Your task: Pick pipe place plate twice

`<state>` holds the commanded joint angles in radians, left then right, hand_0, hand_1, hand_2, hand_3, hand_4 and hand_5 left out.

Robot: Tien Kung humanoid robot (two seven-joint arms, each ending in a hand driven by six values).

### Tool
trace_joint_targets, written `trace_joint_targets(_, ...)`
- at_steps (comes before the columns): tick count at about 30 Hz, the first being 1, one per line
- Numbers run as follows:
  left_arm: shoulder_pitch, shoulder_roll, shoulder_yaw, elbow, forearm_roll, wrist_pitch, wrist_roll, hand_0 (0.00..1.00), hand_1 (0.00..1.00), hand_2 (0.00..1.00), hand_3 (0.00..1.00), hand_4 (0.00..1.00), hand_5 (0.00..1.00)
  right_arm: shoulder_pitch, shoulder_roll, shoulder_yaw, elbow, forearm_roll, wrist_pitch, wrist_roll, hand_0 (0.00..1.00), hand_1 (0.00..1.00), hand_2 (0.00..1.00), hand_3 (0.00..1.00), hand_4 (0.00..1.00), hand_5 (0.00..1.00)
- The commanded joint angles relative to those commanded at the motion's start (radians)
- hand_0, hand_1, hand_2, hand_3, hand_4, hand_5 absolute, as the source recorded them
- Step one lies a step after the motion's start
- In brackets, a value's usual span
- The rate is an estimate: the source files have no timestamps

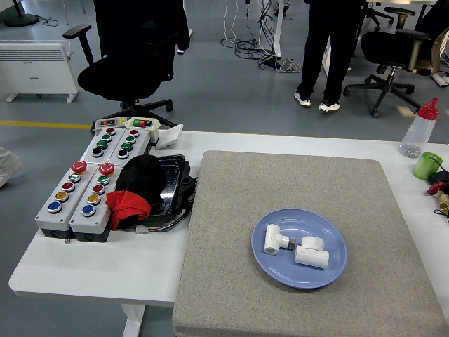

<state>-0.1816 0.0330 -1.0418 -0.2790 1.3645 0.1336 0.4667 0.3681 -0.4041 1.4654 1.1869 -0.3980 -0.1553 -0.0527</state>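
White pipe pieces [295, 247] side by side on blue plate [330, 272], grey mat [231, 239]

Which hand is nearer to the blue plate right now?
Neither can be judged: no robot hand is in the head view. The blue plate sits on the grey mat with two white pipe fittings on it, nothing reaching toward it.

Blue plate [330, 275], two white pipe fittings [293, 246]. Grey mat [295, 189], white table [98, 270]. Grey button boxes [95, 182]: red, green, yellow, blue buttons. Green cup [426, 166], far right edge.
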Motion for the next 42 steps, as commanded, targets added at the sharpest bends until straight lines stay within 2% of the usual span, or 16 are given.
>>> trace_joint_targets(1, 0.000, 0.000, -0.001, 0.000, 0.001, 0.000, -0.001, 0.667, 0.641, 0.664, 0.606, 0.467, 0.998, -0.010, -0.001, 0.008, 0.000, 0.003, 0.000, 0.000, 0.898, 0.850, 0.931, 0.892, 0.609, 0.722)
trace_joint_targets(12, 0.006, -0.002, -0.007, -0.001, 0.010, -0.002, 0.002, 0.669, 0.641, 0.664, 0.605, 0.465, 0.998, -0.051, -0.001, 0.032, 0.011, 0.002, -0.003, -0.008, 0.897, 0.848, 0.931, 0.890, 0.606, 0.732)
trace_joint_targets(13, 0.007, -0.002, -0.009, -0.001, 0.013, -0.003, 0.003, 0.667, 0.641, 0.665, 0.606, 0.465, 0.998, -0.053, -0.001, 0.032, 0.012, 0.002, -0.003, -0.008, 0.895, 0.845, 0.929, 0.888, 0.599, 0.756)
trace_joint_targets(30, 0.017, -0.003, -0.017, -0.001, 0.025, -0.005, 0.003, 0.667, 0.641, 0.666, 0.606, 0.465, 0.998, -0.067, 0.001, 0.034, 0.015, 0.001, -0.005, -0.013, 0.896, 0.845, 0.925, 0.882, 0.596, 0.772)
trace_joint_targets(42, 0.005, -0.002, -0.007, 0.002, 0.010, -0.002, -0.004, 0.667, 0.641, 0.666, 0.606, 0.463, 0.998, -0.069, 0.003, 0.048, 0.016, -0.003, -0.019, -0.012, 0.896, 0.845, 0.925, 0.879, 0.591, 0.784)
